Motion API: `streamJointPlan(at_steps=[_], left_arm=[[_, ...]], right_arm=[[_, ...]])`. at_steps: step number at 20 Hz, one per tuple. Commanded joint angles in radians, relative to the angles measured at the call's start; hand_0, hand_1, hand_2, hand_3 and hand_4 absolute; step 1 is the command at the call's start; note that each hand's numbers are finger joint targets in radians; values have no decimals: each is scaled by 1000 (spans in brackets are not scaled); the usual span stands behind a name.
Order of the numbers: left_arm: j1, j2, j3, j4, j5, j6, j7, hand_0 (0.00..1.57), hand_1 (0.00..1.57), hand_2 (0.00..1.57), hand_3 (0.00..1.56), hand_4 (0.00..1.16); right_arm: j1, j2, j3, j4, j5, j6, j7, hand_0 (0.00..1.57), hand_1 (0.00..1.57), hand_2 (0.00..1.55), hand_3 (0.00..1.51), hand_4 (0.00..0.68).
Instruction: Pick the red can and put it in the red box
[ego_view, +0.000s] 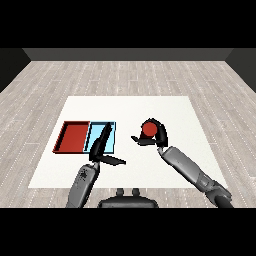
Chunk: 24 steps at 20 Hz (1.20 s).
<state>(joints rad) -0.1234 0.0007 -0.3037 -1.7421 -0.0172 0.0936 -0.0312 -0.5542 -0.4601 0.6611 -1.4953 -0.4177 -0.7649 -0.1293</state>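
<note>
Can — the red one — sits in your right hand, whose fingers curl round it, right of both trays. Your left hand, nearer you, has its fingers straight and holds nothing, reaching over the near edge of the blue tray. I judge the pick made and the carry next — you must take the can leftward past the blue tray to the red tray, beyond it on the tabletop, then let go inside its rim. Count: one can, one red tray, one blue tray, two hands.
</note>
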Motion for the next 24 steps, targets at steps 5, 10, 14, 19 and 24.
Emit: streamJointPlan(at_steps=[5, 10, 14, 19, 24], left_arm=[[-138, -1, -66, 65, 21, 72, 124, 0, 0, 0, 0, 0], [-152, -1, -68, 166, 77, 60, 54, 0, 0, 0, 0, 0], [-161, -1, -189, 278, 71, 190, -32, 0, 0, 0, 0, 0], [-127, 0, -155, 293, 132, 137, -90, 0, 0, 0, 0, 0], [-193, -1, -100, 292, 165, 113, 8, 0, 0, 0, 0, 0]], right_arm=[[37, 30, -61, -63, 138, 62, 50, 1511, 1511, 1465, 1394, 575], [15, 88, -59, -146, 259, 31, 188, 1495, 1495, 1451, 1385, 554], [1, 110, -87, -138, 318, 78, 231, 1441, 1441, 1417, 1374, 527], [56, 163, -144, -195, 368, 160, 248, 1457, 1457, 1442, 1386, 551], [93, 274, -179, -104, 411, 224, 150, 1472, 1472, 1436, 1377, 562]])
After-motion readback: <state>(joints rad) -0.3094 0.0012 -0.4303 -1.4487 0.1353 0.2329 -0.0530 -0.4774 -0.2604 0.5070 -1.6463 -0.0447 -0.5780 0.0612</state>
